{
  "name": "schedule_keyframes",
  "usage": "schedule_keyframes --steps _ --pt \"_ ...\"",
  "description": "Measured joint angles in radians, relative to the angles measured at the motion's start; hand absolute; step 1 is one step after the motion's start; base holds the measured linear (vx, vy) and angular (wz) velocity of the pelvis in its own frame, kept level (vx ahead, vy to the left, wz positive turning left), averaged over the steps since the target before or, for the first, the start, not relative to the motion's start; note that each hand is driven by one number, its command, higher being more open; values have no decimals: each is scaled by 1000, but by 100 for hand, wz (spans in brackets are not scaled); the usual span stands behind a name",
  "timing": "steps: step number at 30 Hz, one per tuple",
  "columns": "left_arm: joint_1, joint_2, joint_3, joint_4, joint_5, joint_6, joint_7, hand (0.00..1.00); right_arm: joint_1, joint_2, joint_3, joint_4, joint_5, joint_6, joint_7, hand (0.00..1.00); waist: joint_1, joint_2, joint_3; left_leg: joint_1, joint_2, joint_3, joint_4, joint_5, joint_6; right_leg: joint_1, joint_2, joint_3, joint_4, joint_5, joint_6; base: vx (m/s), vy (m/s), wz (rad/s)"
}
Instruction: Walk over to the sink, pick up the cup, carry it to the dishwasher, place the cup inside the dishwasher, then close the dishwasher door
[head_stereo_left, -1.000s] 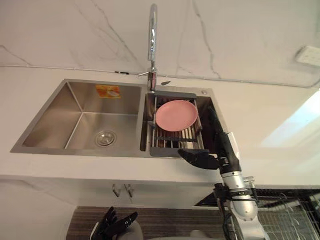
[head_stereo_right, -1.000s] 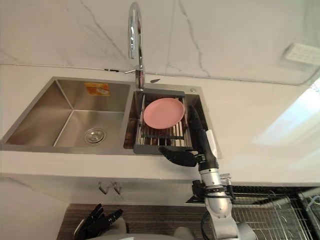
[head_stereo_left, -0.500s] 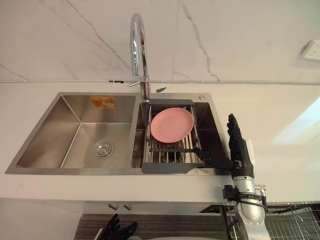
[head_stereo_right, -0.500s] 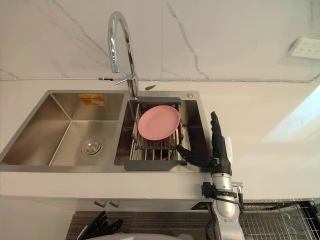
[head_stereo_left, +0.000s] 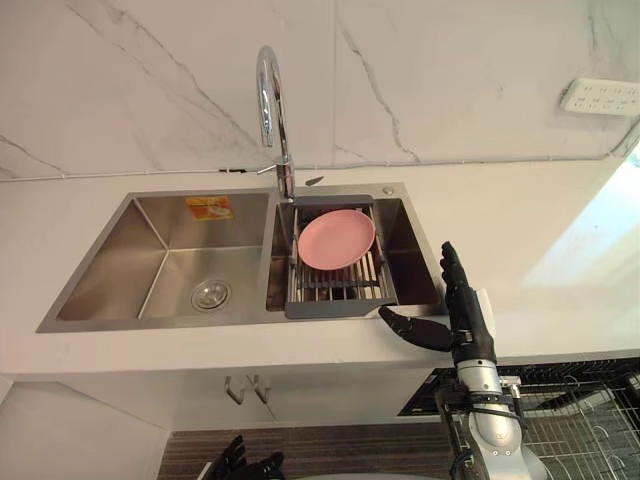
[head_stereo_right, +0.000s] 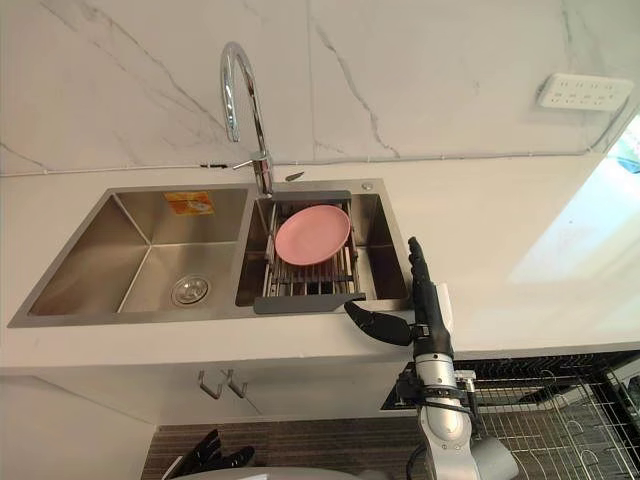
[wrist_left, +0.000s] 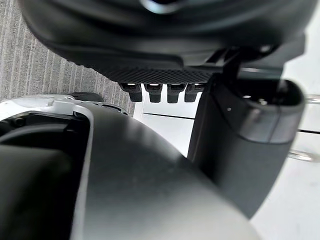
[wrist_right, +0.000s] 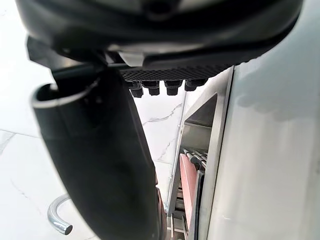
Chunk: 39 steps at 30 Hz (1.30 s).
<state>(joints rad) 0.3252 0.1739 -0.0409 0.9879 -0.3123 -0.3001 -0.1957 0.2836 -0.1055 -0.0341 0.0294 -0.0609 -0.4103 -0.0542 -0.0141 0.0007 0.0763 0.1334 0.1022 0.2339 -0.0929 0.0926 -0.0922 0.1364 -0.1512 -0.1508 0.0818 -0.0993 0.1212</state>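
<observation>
- Your right hand (head_stereo_left: 468, 322) stood upright at the sink's (head_stereo_left: 150, 324) front right corner, fingers straight, thumb splayed sideways.
- Your left hand (head_stereo_left: 243, 466) hung low below the sink, fingers relaxed.

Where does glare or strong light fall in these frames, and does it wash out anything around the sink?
Left eye view: a bright patch washes out the counter at the far right, past the right robot hand; the sink and plate are evenly lit; highlights streak the faucet. Right wrist view: the right robot hand is dark against the bright wall.
</observation>
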Motion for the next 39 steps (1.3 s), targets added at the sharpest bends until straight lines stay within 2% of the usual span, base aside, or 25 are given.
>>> schedule_keyframes --steps 12,17,21,27,39 --pt "-3 -21 83 2 94 36 26 100 -49 -2 -44 4 43 -1 50 100 1 -2 -23 -7 12 -13 0 -5 -7 27 6 -41 -64 18 9 -6 -5 3" --pt "-7 -22 88 1 108 44 32 100 -96 -37 -49 4 -74 6 26 100 6 -3 -24 -8 11 -28 0 -5 -7 42 7 -67 -71 28 6 45 -10 8" --pt "-15 -26 104 1 118 54 30 100 -138 -94 -49 4 -174 37 9 100 23 -3 -24 -10 6 -32 0 -5 -7 47 7 -79 -79 28 6 12 -3 4" --pt "-16 -29 116 1 121 65 26 100 -215 -146 -48 33 -230 81 10 100 26 -5 -25 -10 3 -36 -1 -5 -7 51 5 -84 -82 29 6 -2 -1 2" --pt "-15 -34 135 -6 176 78 26 100 -360 -263 -26 135 -494 151 15 100 32 -11 -37 -18 -4 -57 -1 -4 -5 53 0 -99 -82 30 9 -10 -2 3"
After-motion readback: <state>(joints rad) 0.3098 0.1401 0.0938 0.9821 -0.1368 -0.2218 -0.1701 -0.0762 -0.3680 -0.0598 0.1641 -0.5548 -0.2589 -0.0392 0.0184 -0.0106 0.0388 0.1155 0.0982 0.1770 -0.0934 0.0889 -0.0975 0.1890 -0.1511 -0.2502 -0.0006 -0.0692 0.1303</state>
